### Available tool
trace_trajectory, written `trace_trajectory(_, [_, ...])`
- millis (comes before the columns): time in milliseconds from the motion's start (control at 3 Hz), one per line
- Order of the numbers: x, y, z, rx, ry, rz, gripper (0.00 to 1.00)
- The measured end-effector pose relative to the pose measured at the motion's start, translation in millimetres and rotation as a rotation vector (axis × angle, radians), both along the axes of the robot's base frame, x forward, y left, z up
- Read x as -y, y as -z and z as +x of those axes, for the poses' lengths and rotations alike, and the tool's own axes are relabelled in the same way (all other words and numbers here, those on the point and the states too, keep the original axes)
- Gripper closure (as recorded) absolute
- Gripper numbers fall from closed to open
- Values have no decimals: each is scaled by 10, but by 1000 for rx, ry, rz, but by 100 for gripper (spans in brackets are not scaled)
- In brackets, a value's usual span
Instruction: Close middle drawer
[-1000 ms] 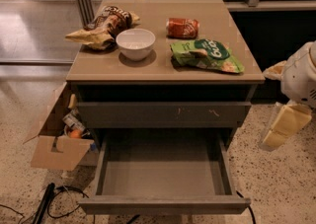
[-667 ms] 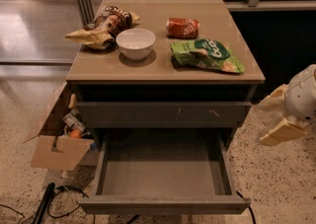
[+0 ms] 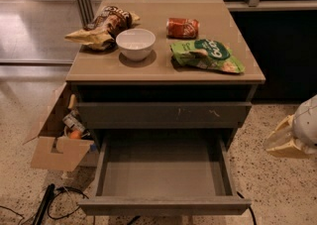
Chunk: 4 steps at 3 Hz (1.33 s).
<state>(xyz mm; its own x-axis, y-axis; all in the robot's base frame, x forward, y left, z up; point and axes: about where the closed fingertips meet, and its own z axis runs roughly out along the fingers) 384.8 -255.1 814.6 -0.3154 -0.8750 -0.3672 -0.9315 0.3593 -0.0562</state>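
- One cabinet point(image 3: 163, 73) filling the centre of the frame, with snack bags point(image 3: 208, 55), a can point(image 3: 182, 27) and a white bowl point(image 3: 135, 44) on top (none of it in the way).
- Middle drawer point(image 3: 163, 205), standing far out toward the lower edge of the frame, tray bare, plain front facing the camera. Probably stiff wood, moderately heavy, gliding on rails. No handle, so nothing to grasp (and no need). Best pushed flat on the front panel, near its middle, to avoid skewing and jamming.
- Scratched drawer front point(image 3: 163, 114) just above, shut; not the one to move.
- Cardboard box point(image 3: 54, 147) at lower left, beside the cabinet and seemingly outside the drawer's path.
- Gripper point(image 3: 280, 143) at the right edge, mid-height, well apart from the drawer and touching nothing; nearly closed. Needs to come round to the lower centre before any push.
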Motion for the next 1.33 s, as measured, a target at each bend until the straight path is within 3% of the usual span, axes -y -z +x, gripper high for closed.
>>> trace_trajectory(333, [0,24,-25,-7,1,1,100])
trace_trajectory(667, [0,24,-25,-7,1,1,100])
trace_trajectory(1000, [-152,342,-55,-41,9,22,100])
trace_trajectory(1333, [-452,1010,-124,-85,40,88,100])
